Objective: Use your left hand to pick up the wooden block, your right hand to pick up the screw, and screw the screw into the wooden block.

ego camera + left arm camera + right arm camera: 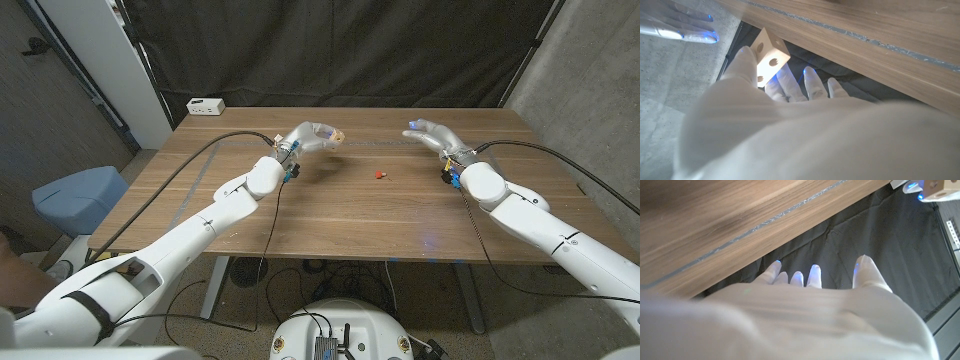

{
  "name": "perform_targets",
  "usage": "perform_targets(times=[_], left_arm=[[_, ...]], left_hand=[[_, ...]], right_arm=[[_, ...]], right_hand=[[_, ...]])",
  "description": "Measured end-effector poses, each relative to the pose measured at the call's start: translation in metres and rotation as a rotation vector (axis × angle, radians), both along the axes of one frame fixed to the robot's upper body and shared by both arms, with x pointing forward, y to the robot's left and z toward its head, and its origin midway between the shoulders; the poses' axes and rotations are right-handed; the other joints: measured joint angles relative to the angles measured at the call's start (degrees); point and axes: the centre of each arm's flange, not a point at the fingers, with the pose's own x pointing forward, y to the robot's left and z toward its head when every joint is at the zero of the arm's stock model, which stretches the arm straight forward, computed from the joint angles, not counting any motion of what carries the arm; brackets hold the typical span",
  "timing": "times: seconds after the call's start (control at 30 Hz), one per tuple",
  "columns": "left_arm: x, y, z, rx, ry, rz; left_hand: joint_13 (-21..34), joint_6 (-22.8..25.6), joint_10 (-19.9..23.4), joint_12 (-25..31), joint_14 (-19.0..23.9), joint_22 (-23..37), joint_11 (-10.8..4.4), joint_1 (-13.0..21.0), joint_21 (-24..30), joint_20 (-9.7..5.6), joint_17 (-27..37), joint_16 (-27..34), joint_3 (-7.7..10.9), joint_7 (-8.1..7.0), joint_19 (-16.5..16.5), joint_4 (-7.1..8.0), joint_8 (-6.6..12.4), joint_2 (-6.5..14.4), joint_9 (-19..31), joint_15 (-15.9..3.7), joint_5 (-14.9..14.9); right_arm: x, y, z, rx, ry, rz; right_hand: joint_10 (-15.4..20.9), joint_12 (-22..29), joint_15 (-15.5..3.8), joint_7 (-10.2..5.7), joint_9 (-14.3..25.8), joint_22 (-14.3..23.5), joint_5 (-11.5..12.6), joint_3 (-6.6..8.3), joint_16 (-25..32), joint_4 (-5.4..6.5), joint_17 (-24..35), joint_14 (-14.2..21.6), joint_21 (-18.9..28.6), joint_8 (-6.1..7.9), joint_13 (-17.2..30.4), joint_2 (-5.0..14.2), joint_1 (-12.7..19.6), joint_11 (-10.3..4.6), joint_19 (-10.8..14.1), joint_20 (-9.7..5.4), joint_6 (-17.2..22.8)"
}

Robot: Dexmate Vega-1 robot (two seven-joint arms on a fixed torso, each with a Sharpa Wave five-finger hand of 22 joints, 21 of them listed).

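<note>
My left hand (pixel 312 137) is raised over the far middle-left of the table and holds the pale wooden block (pixel 338 136) at its fingertips. In the left wrist view the block (pixel 769 56) shows round holes in its faces, pinched between thumb and fingers of the left hand (pixel 785 100). The small red screw (pixel 378 174) lies on the table between the two hands. My right hand (pixel 432 135) hovers over the far right of the table, fingers spread, holding nothing. Its spread fingers (pixel 812 276) show in the right wrist view; the block (pixel 941 185) shows at a corner there.
The wooden table (pixel 330 215) stretches toward me from the screw. A white power strip (pixel 206 105) lies at its far left corner. A black curtain hangs behind. Black cables run along both arms. A blue-grey chair (pixel 78 198) stands left of the table.
</note>
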Motion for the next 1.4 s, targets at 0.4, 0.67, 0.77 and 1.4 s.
perform_targets(times=[0.4,0.67,0.77,1.4], left_arm=[[0.006,0.003,-0.004,-0.044,0.036,-0.039],[0.006,0.006,-0.001,-0.084,0.036,-0.102],[0.006,0.008,0.001,-0.098,0.036,-0.118],[0.009,0.028,0.000,-0.188,0.064,-0.166]], left_hand=[[0.03,0.00,0.00,-0.07,0.00,0.00,0.01,0.00,0.00,-0.22,0.00,0.00,-0.16,0.00,-0.21,0.15,0.00,-0.01,0.29,0.00,0.00],[0.33,0.02,-0.16,-0.18,0.00,0.00,0.16,0.31,0.00,-0.21,0.39,0.39,-0.23,-0.03,-0.21,0.09,-0.45,0.34,0.29,0.00,-0.05],[0.33,0.63,-0.21,-0.26,0.22,-0.01,0.21,0.45,0.00,-0.60,0.53,0.60,-0.23,-0.02,0.41,0.08,-0.46,0.49,0.28,0.22,0.02],[0.53,0.62,-0.54,-0.63,0.53,0.29,0.11,0.68,0.00,-0.42,1.06,0.82,-0.75,-0.02,0.65,0.03,-0.50,0.99,0.25,-0.09,0.17]], right_arm=[[-0.006,0.004,0.007,-0.130,-0.017,-0.067],[-0.014,0.011,0.016,-0.262,-0.026,-0.090],[-0.015,0.015,0.019,-0.307,-0.027,-0.101],[-0.015,0.035,0.031,-0.538,-0.011,-0.138]], right_hand=[[0.61,0.00,0.31,-0.31,0.26,0.00,-0.28,0.38,0.00,0.04,0.00,0.92,0.00,0.43,-0.01,-0.89,1.99,0.01,0.69,0.07,0.93],[0.61,-0.21,0.31,-0.52,0.26,0.00,-0.66,0.76,0.00,0.13,0.00,0.92,0.00,0.53,-0.01,-1.29,3.10,0.01,0.89,0.27,1.14],[0.61,-0.24,0.31,-0.72,0.26,0.00,-0.67,0.76,0.00,0.13,-0.01,0.92,0.00,0.64,-0.01,-1.81,3.61,0.01,0.89,0.27,1.33],[-1.27,-1.10,0.74,-0.66,0.53,0.00,-0.90,1.46,-0.32,0.36,-0.01,0.47,-0.47,0.85,0.26,-2.47,5.96,0.40,0.63,0.94,1.85]])
